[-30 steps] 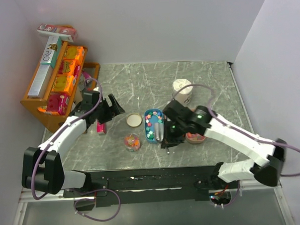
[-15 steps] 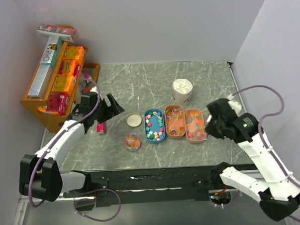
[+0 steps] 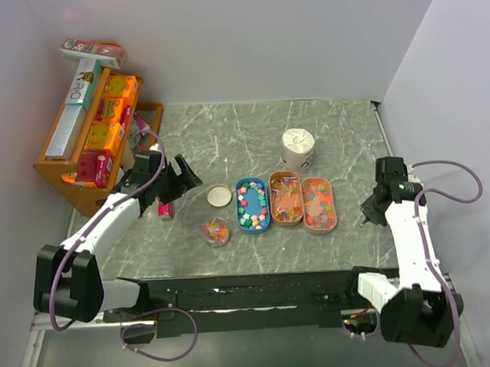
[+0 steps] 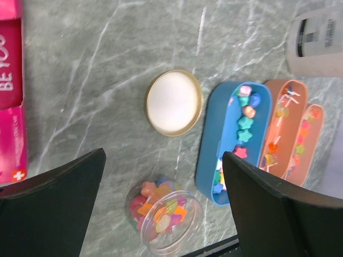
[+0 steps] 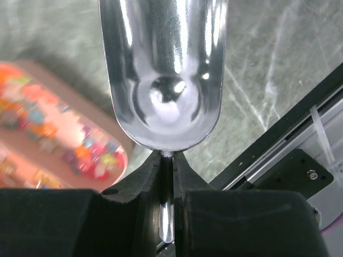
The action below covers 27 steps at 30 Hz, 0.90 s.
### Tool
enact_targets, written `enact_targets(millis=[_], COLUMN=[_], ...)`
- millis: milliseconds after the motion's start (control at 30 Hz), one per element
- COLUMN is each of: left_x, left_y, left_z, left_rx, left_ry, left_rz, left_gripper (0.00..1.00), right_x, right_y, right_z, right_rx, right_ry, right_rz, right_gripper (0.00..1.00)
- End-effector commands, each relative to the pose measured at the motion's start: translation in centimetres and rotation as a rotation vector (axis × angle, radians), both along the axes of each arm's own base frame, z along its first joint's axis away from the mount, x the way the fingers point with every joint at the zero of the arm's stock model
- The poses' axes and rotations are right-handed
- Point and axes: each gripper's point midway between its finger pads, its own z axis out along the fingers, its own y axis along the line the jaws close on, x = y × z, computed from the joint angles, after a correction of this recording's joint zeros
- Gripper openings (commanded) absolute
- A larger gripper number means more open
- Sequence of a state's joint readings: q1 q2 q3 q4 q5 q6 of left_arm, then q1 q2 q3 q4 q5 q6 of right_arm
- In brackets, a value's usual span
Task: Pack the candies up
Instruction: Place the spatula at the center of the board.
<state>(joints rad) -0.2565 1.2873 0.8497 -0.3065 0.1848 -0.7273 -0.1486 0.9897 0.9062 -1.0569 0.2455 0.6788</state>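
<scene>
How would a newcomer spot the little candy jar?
On the grey marble table, find the three oblong trays side by side. The jar stands just left of the blue tray's near end. Unlike the trays and the white lid beyond it, it is round, clear and holds mixed-colour candies.

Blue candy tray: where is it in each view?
Top external: blue tray, centre, leftmost of three trays.
Left wrist: right of centre, beside the round lid.
Right wrist: not in it.
Shared landmark: rightmost peach tray, in all three.
</scene>
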Motion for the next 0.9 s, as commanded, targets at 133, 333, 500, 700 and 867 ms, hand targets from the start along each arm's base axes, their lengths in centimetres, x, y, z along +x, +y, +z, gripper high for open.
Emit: enact_targets(millis=[133,333,500,700,867], left_x=[0.4,0.3,0.1,0.3,0.4], left_y=[1.3,1.9,1.5,1.6,1.5], left_z=[-0.6,-1.5,-2.9,-3.8,-4.7], left_rx=[0.086,0.134,0.142,0.176,0.184], left_ry=[0.081,0.091,0.133,0.161,0.178], left_rz=[0.050,0.037,0.003,-0.029,-0.049], left_gripper=[0.96,0.96,0.97,0.96,0.98], right_x=[1.5,2.5,2.7,3.5,3.6], right_y=[-3.6,-3.6,-3.1,-2.1,-2.2], right_z=[-3.1,-5.6,-7.8,-9.7,-10.5], right_rx=[0.020,0.066,0.109,0.174,0.187], right_ry=[0.029,0.064,0.105,0.114,0.163], right_rz=[-0.121,-0.163,-0.161,-0.134,-0.128], right_gripper=[0.07,0.08,0.08,0.07,0.19])
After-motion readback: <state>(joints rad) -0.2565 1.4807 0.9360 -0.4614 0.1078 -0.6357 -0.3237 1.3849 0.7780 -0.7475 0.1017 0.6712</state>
